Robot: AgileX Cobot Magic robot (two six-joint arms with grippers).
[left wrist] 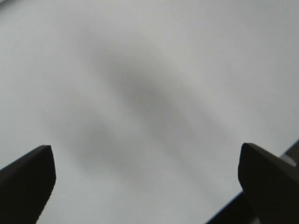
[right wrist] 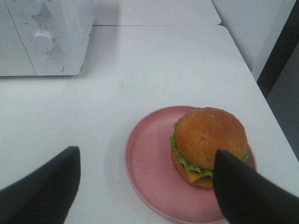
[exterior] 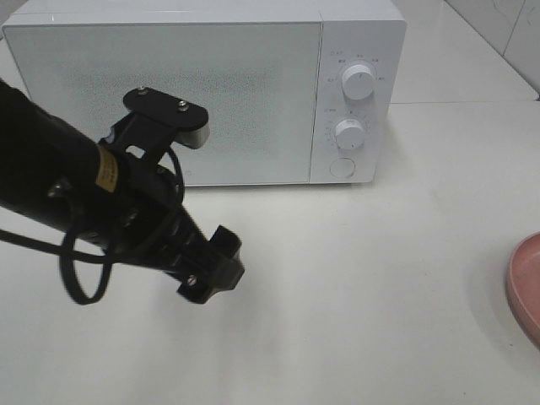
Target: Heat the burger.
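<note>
While the left gripper (exterior: 211, 272) hangs over the near part of the white table (exterior: 354, 287), its jaws stand wide apart with nothing between them; its wrist camera shows only bare tabletop and soft shadow between the two dark fingertips (left wrist: 28, 179). This arm comes in from the table's left edge, a black cable looping beneath it.

Farther to the right, the burger (right wrist: 209, 144) sits on a pink plate (right wrist: 149, 163) near the table's right edge, resting toward one side of the plate rather than at its centre. Its brown bun is on top, with green lettuce and a bit of yellow cheese showing below. The right gripper (right wrist: 149, 186) hovers above the plate, jaws spread open and holding nothing. From the high camera only a sliver of the plate shows at the right edge.

At the back of the table stands a white microwave (exterior: 202, 93), door closed, with two round dials (exterior: 359, 82) and a button down its right side.
</note>
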